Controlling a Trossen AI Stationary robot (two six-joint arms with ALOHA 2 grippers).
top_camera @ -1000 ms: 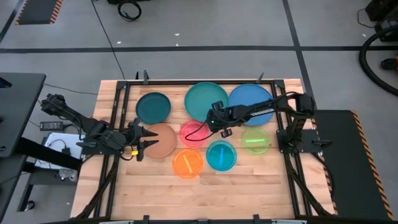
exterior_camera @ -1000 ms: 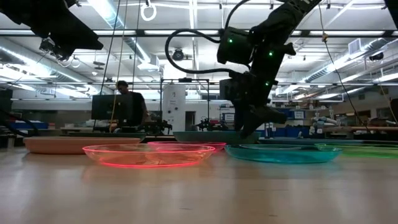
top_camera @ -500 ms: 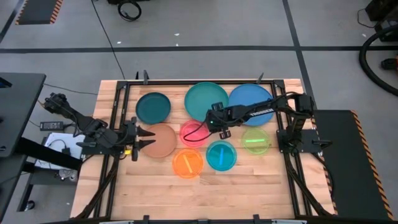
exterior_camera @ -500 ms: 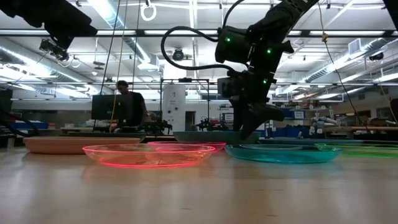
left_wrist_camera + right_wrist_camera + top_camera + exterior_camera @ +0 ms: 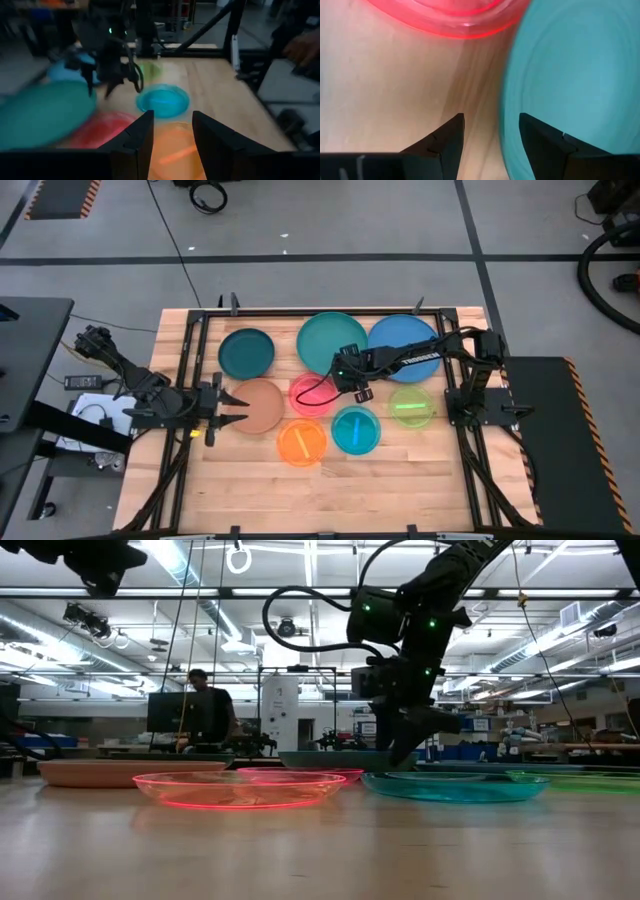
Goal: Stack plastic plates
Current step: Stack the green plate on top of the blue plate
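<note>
Where the high view looks down: eight plates spread on the tabletop (image 5: pixel 420 470), right gripper (image 5: pixel 352 383) between pink plate (image 5: pixel 311 394) and large teal plate (image 5: pixel 332 340), left gripper (image 5: pixel 238 412) open at the brown plate (image 5: pixel 262 406).

Low view: right gripper hanging just above the plates.

Left wrist view: fingers parted over the orange plate (image 5: pixel 172 152), somewhat blurred.

Right wrist view: fingers spread astride the teal rim.
</note>
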